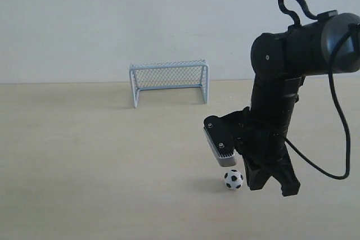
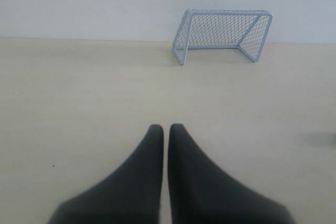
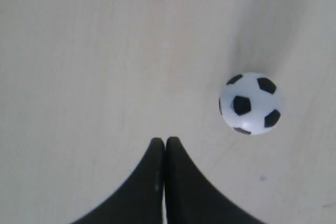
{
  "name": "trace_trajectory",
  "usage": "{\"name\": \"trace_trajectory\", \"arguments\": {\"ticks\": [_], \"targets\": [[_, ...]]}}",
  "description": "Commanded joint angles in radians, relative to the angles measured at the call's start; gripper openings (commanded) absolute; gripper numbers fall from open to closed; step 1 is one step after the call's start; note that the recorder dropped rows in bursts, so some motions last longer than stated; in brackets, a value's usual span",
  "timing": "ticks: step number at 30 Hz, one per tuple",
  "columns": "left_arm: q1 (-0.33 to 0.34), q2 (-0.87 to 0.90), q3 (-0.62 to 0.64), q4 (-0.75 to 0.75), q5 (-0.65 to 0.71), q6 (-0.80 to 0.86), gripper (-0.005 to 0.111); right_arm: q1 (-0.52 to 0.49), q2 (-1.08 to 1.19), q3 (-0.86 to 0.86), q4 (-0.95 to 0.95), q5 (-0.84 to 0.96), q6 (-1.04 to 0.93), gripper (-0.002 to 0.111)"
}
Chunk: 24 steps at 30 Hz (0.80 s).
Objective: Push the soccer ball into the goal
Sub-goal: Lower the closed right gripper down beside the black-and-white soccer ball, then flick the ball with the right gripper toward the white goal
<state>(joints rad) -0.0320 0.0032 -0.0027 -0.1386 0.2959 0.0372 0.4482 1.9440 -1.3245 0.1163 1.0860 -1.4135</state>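
The soccer ball point(image 1: 233, 179), white with black patches, lies on the pale wooden table at the front right. In the right wrist view the soccer ball point(image 3: 251, 103) sits a little off to one side of my right gripper point(image 3: 165, 141), which is shut and empty, with bare table between them. In the exterior view my right gripper point(image 1: 271, 186) points down just right of the ball. The goal point(image 1: 169, 82), pale-blue framed with mesh, stands at the back against the wall, its mouth facing forward. My left gripper point(image 2: 166, 128) is shut on nothing, high over the table, with the goal point(image 2: 223, 35) ahead.
The right arm point(image 1: 292, 54) and its black cable point(image 1: 337, 139) rise at the right. A white wall point(image 1: 112, 21) closes the table's far edge behind the goal. Bare tabletop point(image 1: 185, 139) lies between ball and goal.
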Motion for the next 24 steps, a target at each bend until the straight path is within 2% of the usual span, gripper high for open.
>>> {"name": "trace_trajectory", "arguments": {"ticks": [1,24], "targets": [[0.002,-0.003,0.003,-0.007,0.001,-0.008,0.004,0.002,0.015,-0.004,0.016,-0.005,-0.030,0.000],[0.002,-0.003,0.003,-0.007,0.001,-0.008,0.004,0.002,0.022,-0.001,0.047,-0.050,-0.083,0.000]]}}
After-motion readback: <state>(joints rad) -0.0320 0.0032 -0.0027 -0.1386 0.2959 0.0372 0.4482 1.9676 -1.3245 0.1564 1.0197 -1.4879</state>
